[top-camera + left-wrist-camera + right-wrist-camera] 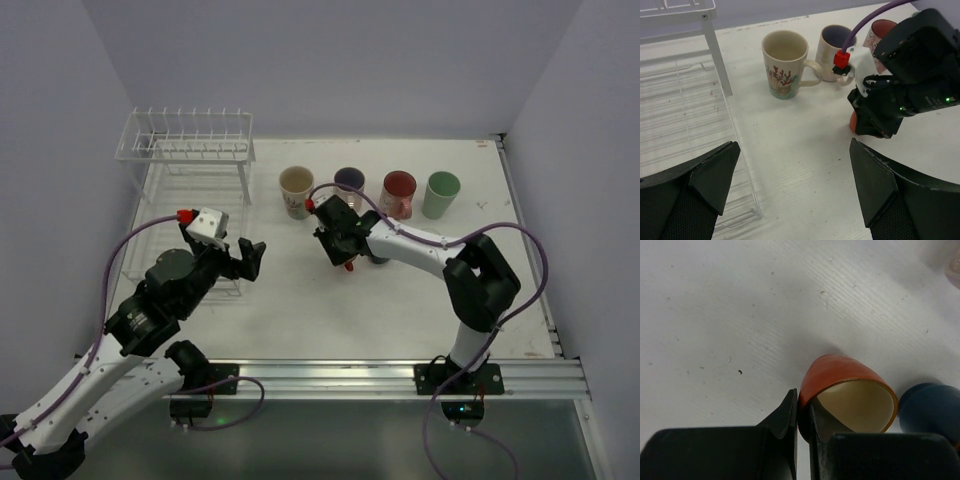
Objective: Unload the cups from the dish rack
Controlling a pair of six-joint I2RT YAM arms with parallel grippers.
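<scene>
"So, how was the left gripper (246, 259)?"

"Its fingers were wide apart and it held nothing. It hung just beside the near end of the dish rack (186, 148), over the table (300, 310)."

"And the right gripper (801, 408)?"

"It was closed on the orange cup (850, 385). One finger was inside the rim, the other outside against the wall. I could not tell if the cup touched the table."

"Was something beside it?"

"Yes, the dark blue cup (929, 410), just to the right of the orange one."

"And farther away?"

"Four cups stood upright in a row: the cream cup (296, 190), the pale cup with purple inside (349, 180), the pink cup (398, 193) and the light green cup (441, 194). The cream one was nearest to the rack, at the far left."
</scene>
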